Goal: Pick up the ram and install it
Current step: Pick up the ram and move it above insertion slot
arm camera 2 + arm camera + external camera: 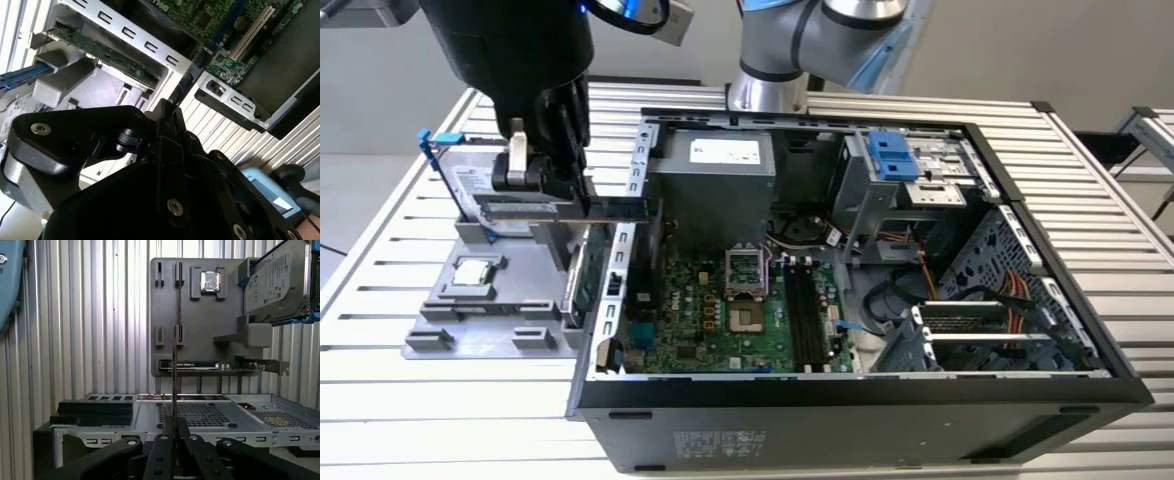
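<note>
Gripper (567, 190) pinched shut on the ram (616, 207), fingers clamping it near the middle. Stick held level in the air (edge-on in the first wrist view (175, 365)). In the exterior view it sits above the grey fixture tray (494, 315), and one end reaches the open computer case (854, 400) wall on the exterior view's left. Hard drive (480, 185) stands upright just beside the gripper. Motherboard (720, 310) lies well apart.

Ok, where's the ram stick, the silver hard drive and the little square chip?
the ram (174, 385): first wrist view, midway up its thin edge.
the hard drive (274, 282): first wrist view, middle of its labelled face.
the square chip (210, 281): first wrist view, centre of its shiny top.
</note>
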Action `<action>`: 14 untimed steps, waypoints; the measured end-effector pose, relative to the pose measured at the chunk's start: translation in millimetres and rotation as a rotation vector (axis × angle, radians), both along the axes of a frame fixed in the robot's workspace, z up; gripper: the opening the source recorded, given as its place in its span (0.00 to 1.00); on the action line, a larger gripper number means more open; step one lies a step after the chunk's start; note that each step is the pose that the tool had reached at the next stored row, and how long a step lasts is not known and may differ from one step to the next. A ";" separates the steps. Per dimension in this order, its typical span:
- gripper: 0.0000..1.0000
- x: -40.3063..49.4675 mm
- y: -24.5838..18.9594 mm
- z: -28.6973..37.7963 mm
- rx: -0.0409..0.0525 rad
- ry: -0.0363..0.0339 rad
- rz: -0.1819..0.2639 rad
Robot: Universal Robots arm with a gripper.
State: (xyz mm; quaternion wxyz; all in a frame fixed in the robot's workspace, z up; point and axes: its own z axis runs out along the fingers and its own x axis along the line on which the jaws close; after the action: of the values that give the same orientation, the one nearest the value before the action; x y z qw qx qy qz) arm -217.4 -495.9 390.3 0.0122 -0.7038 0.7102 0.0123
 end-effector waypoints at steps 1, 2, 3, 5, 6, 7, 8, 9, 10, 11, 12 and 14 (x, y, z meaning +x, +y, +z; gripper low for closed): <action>0.00 1.3 0.1 0.0 0.0000 0.0000 0.000; 0.00 2.5 0.1 0.0 0.0000 0.0000 0.000; 0.00 3.7 0.2 -0.1 0.0001 -0.0001 0.000; 0.00 5.9 0.3 0.0 0.0000 0.0000 0.000; 0.00 7.0 0.4 0.0 -0.0001 0.0000 0.000; 0.00 8.1 0.4 0.0 0.0000 0.0000 0.000; 0.00 9.2 0.5 0.0 -0.0001 0.0000 0.000; 0.00 10.3 0.5 0.0 -0.0001 0.0000 0.000; 0.00 11.2 0.6 0.0 0.0000 -0.0001 0.000; 0.00 12.2 0.6 0.0 0.0000 0.0000 0.000; 0.00 13.2 0.7 0.0 0.0000 0.0000 0.000; 0.00 15.4 0.9 0.0 -0.0001 0.0000 0.000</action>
State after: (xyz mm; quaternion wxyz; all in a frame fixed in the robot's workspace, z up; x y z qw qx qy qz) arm -202.0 -495.0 390.3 0.0122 -0.7038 0.7102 0.0123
